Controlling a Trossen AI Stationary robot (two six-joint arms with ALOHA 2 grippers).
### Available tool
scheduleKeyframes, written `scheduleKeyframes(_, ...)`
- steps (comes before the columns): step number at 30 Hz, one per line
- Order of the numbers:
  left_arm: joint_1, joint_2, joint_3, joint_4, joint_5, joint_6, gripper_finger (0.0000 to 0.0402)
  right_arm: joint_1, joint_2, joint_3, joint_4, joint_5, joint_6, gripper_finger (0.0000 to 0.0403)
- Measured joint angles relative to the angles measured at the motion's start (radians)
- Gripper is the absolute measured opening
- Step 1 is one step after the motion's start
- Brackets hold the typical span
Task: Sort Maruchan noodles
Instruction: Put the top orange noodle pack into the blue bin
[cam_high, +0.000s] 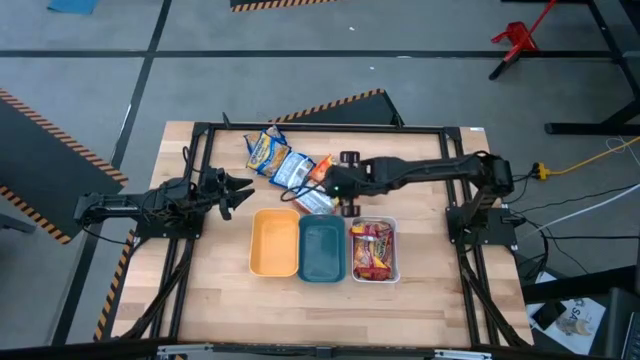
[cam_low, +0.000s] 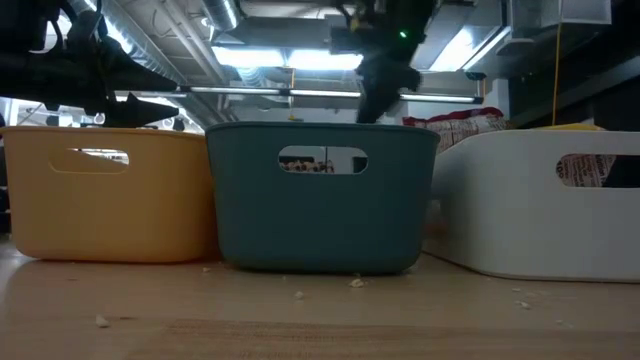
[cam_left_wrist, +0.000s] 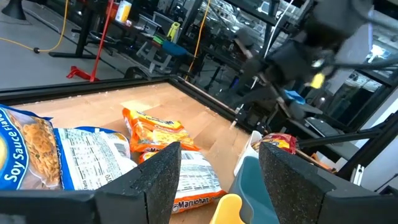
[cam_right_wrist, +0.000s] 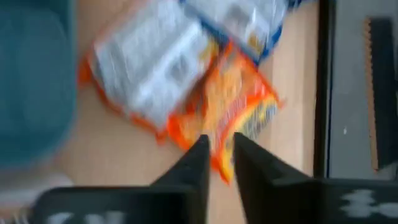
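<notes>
Three bins stand in a row near the middle of the table (cam_high: 200, 300): a yellow bin (cam_high: 274, 243), a teal bin (cam_high: 321, 248) and a white bin (cam_high: 392, 250). The white bin already holds several red-brown noodle packets (cam_high: 371, 250), while the yellow and teal ones look bare inside from above.

Behind the bins lies a loose cluster of noodle packets. A blue-and-yellow packet (cam_high: 265, 151) sits farthest back, a blue-white packet (cam_high: 292, 170) lies just beside it, an orange packet (cam_high: 322, 167) rests next to that, and another orange-edged packet (cam_high: 314, 202), pale side up, lies just behind the teal bin.

The right gripper (cam_high: 329, 181) reaches across from the right side and hangs over the cluster. In its wrist view its two dark fingers (cam_right_wrist: 193, 165) stand close together with a narrow gap, directly above the orange packet (cam_right_wrist: 227, 115); they grip nothing that can be seen.

The left gripper (cam_high: 238, 190) waits at the left of the yellow bin, pointing toward the packets, its jaws about half open and holding nothing. Its wrist view looks past both fingers (cam_left_wrist: 155, 180) at the packets on the wood.
</notes>
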Motion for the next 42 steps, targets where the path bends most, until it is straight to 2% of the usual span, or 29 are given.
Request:
scheduleKeyframes(3, 0.000, 0.000, 0.000, 0.000, 0.000, 0.002, 0.0212, -0.027, 0.004, -0.013, -0.044, -0.061, -0.034, 0.0137)
scheduleKeyframes(6, 0.000, 0.000, 0.000, 0.000, -0.003, 0.008, 0.0212, -0.068, 0.008, -0.061, 0.002, -0.128, -0.034, 0.0220)
scheduleKeyframes(11, 0.000, 0.000, 0.000, 0.000, -0.003, 0.009, 0.0212, -0.164, 0.027, -0.160, 0.164, -0.070, 0.046, 0.0329)
scheduleKeyframes(16, 0.000, 0.000, 0.000, 0.000, -0.004, 0.009, 0.0212, -0.264, 0.072, -0.182, 0.271, -0.235, 0.135, 0.0376)
scheduleKeyframes(19, 0.000, 0.000, 0.000, 0.000, -0.004, 0.009, 0.0212, -0.291, 0.108, -0.182, 0.289, -0.261, 0.136, 0.0382)
scheduleKeyframes(27, 0.000, 0.000, 0.000, 0.000, -0.004, 0.011, 0.0212, -0.317, 0.222, -0.177, 0.346, -0.384, 0.144, 0.0382)
scheduleKeyframes(31, 0.000, 0.000, 0.000, 0.000, -0.004, 0.011, 0.0212, -0.316, 0.241, -0.178, 0.335, -0.398, 0.166, 0.0353)
scheduleKeyframes(35, 0.000, 0.000, 0.000, 0.000, -0.004, 0.011, 0.0212, -0.316, 0.242, -0.165, 0.307, -0.404, 0.169, 0.0276)
scheduleKeyframes(42, 0.000, 0.000, 0.000, 0.000, -0.004, 0.008, 0.0212, -0.315, 0.242, -0.130, 0.259, -0.428, 0.169, 0.0096)
